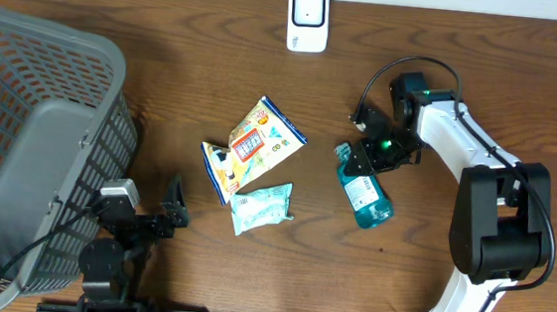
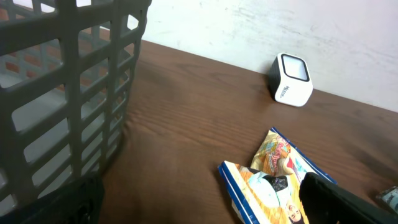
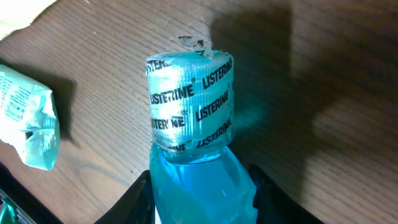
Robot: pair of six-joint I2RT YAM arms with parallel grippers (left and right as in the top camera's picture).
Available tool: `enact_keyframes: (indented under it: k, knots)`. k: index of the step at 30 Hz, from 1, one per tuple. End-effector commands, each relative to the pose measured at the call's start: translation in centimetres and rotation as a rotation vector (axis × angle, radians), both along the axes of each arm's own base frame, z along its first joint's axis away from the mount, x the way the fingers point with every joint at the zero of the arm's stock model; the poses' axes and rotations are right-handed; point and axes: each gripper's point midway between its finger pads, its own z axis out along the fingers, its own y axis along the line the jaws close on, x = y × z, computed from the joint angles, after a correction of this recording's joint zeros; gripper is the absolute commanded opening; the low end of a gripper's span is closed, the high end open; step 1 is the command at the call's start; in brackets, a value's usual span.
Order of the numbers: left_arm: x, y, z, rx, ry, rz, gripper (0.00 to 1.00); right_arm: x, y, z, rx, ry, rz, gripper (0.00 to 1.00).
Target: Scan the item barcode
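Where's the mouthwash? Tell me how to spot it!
Find the white robot arm on the right side of the table. The mouthwash bottle lies at the arm's tip. It's the only see-through blue bottle; the snack packets to its left are flat.

translucent plastic bottle (image 1: 365,195), wood-grain table (image 1: 196,70), plastic lattice basket (image 1: 110,143)

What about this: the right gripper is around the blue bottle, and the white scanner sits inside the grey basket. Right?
No. The overhead view shows the white scanner standing outside the grey basket. The right gripper is around the blue bottle.
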Motion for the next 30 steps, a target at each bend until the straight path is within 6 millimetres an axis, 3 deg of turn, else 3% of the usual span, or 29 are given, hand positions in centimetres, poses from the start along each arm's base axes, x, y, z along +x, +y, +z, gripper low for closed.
enact_keyframes:
  k: [1, 7, 13, 23, 27, 30]
  knots:
    - [-0.1, -0.2, -1.3, -0.004, 0.04, -0.014, 1.0, -1.4, -0.4, -2.0, -0.087, 0.047, 0.045, 0.07]
    - [-0.1, -0.2, -1.3, -0.004, 0.04, -0.014, 1.0, -2.2, 0.7, -1.8, -0.151, 0.052, 0.09, 0.07]
    - [-0.1, -0.2, -1.3, -0.004, 0.04, -0.014, 1.0, -3.2, -0.1, -2.5, -0.394, 0.044, 0.093, 0.08]
    - [-0.1, -0.2, -1.3, -0.004, 0.04, -0.014, 1.0, -5.5, 3.8, -2.5, -0.444, 0.014, 0.197, 0.09]
    - [-0.1, -0.2, -1.3, -0.004, 0.04, -0.014, 1.0, -5.6, 4.4, -2.9, -0.491, -0.039, 0.238, 0.2]
    - [-0.1, -0.2, -1.3, -0.004, 0.04, -0.014, 1.0, -6.2, 4.8, -3.4, -0.503, -0.039, 0.237, 0.22]
